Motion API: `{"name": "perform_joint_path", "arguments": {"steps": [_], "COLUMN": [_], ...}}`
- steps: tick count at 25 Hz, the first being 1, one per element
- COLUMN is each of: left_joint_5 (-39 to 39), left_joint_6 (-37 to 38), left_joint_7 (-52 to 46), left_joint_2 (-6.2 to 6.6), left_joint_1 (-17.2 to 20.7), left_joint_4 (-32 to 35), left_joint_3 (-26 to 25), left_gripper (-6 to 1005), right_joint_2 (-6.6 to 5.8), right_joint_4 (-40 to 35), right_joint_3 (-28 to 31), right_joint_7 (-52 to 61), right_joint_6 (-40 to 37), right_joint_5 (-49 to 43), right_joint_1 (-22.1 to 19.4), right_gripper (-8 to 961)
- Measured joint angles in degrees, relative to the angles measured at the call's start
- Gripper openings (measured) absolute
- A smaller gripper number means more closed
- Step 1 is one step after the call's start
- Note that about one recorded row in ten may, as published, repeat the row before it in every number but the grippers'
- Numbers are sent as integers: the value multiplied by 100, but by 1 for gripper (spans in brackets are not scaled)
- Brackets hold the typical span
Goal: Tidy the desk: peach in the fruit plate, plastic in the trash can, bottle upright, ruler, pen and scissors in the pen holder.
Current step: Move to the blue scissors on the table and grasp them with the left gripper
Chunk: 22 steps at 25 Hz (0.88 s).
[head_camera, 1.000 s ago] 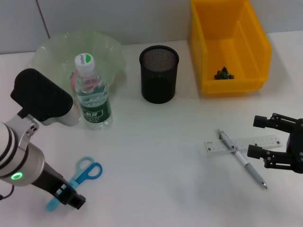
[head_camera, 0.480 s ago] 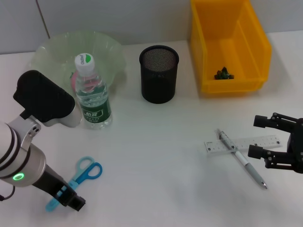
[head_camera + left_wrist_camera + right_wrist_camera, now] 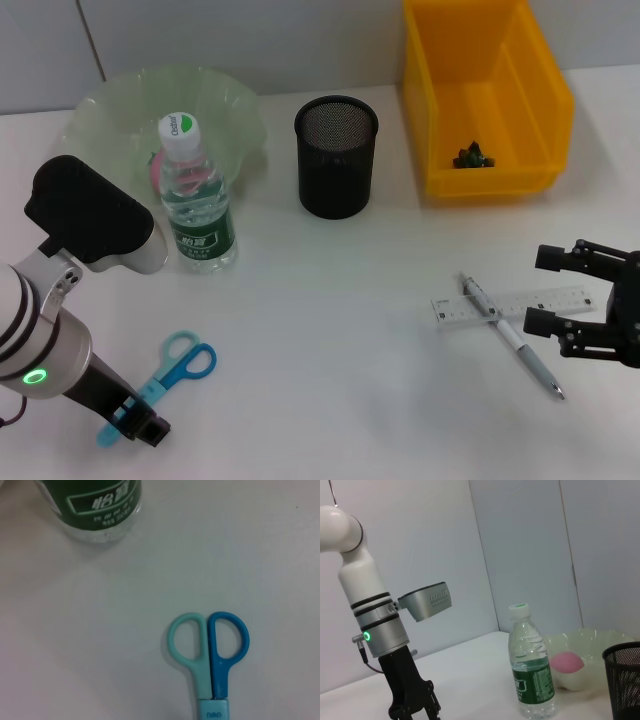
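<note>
While the peach (image 3: 565, 662) lies in the fruit plate (image 3: 120, 100), the plastic (image 3: 471, 156) in the trash can (image 3: 540, 110) and the bottle (image 3: 195, 200) stands upright, the left pincer (image 3: 135, 425) straddles the scissors (image 3: 170, 375), grip unclear; ruler (image 3: 560, 298) and pen (image 3: 510, 338) lie on the surface beside the spread right pincer (image 3: 545, 290), pen holder (image 3: 335, 155) unfilled.

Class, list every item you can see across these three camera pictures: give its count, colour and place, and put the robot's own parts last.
Bottle: 1, clear, green label, upright before the plate.
Fruit plate: 1, pale green, back left.
Peach: 1, pink, in the plate.
Pen holder: 1, black mesh, back centre.
Trash can: 1, yellow, back right.
Plastic: 1, dark, inside the can.
Scissors: 1, blue, front left.
Ruler: 1, clear, right.
Pen: 1, silver, across the ruler.
Left hand: over the scissors' blades.
Right hand: open, by the ruler.
</note>
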Motion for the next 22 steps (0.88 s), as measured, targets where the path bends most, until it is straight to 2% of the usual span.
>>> {"name": "perform_joint_path", "arguments": {"steps": [4, 10, 22], "left_joint_5": [-1, 15, 43], "left_joint_6": [0, 1, -14], "left_joint_7": [2, 4, 29], "left_joint_2": [-2, -4, 5], "left_joint_1": [0, 0, -40], "left_joint_4": [-4, -7, -84], "left_joint_3": [-1, 33, 47], "left_gripper": [737, 637, 638], "right_joint_2": [0, -6, -7], "right_joint_4": [-8, -7, -9], "right_joint_3": [0, 0, 0], "right_joint_7": [1, 1, 1], "right_joint_6": [0, 0, -63], "right_joint_5": [-2, -6, -9], "right_joint_1": [-13, -15, -17], "right_gripper": [833, 832, 832]}}
